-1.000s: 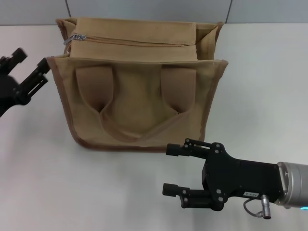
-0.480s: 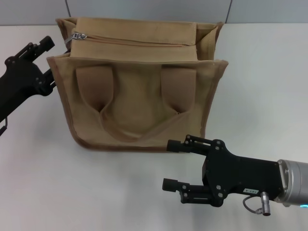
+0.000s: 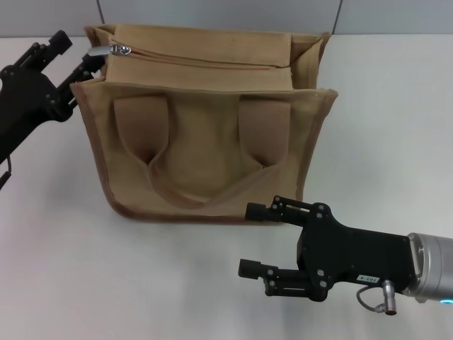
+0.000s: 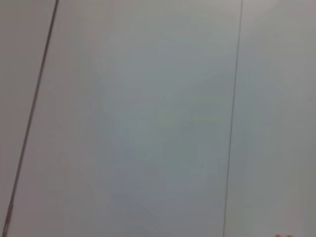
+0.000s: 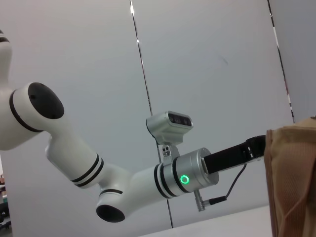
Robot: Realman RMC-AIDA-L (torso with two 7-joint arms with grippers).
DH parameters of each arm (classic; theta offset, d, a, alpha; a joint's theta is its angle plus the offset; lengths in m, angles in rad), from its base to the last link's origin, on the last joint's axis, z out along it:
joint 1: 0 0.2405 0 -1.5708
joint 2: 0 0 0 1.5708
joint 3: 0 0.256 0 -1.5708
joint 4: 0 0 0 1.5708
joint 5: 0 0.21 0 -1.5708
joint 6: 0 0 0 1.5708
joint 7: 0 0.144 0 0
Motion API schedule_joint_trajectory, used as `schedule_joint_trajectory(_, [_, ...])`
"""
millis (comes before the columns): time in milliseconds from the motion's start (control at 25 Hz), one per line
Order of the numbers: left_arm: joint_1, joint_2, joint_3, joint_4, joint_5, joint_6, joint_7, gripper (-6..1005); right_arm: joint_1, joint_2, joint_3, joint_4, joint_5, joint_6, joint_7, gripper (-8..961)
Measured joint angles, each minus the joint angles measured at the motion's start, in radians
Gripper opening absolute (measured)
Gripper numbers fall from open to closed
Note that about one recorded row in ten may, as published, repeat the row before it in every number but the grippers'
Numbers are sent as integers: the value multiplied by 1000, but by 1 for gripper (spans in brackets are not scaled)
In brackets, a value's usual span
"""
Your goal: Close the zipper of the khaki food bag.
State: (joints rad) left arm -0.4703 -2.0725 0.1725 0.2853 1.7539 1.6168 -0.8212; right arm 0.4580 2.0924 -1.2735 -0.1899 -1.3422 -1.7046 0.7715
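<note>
The khaki food bag (image 3: 205,156) stands upright in the middle of the white table, handles folded against its front. Its zipper (image 3: 202,61) runs along the top, and the silver slider (image 3: 120,48) sits at the bag's left end with the pull tab (image 3: 100,51) pointing left. My left gripper (image 3: 78,49) is open at that end, one fingertip (image 3: 90,60) just beside the pull tab, nothing held. In the right wrist view the left arm (image 5: 187,175) reaches the bag's edge (image 5: 291,182). My right gripper (image 3: 245,239) is open and empty, in front of the bag.
The white table (image 3: 64,269) extends around the bag to a grey wall (image 3: 212,10) close behind. The left wrist view shows only wall panels (image 4: 148,118).
My left gripper has moved up and right from beside the bag to the zipper's left end. The pull tab has swung towards it and the bag's left top corner has shifted slightly. The right arm barely moved.
</note>
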Motion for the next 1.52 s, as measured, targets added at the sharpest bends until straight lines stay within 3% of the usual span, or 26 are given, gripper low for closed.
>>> schedule_joint_trajectory(160, [7,0,35,0,1,1,1,660,5,0,0,0,0,4,0,759])
schedule_joint_trajectory(280, [18,2,127,21,3,-8,3,660,10,0,0,0,0,5,0,759])
schedule_joint_trajectory(440, [39,3,180,75,3,-8,-5,661,13,0,0,0,1,5,0,759])
schedule_joint_trajectory(680, [56,6,188,156,0,6,-68,661,15,0,0,0,2,13,0,758])
schedule_joint_trajectory(1080, [-23,-5,191,120,-8,-17,-60,660,29,0,-1,26,10,19,0,759])
schedule_joint_trajectory(1520, [3,1,186,94,-135,-28,-60,660,27,0,0,33,16,27,0,758])
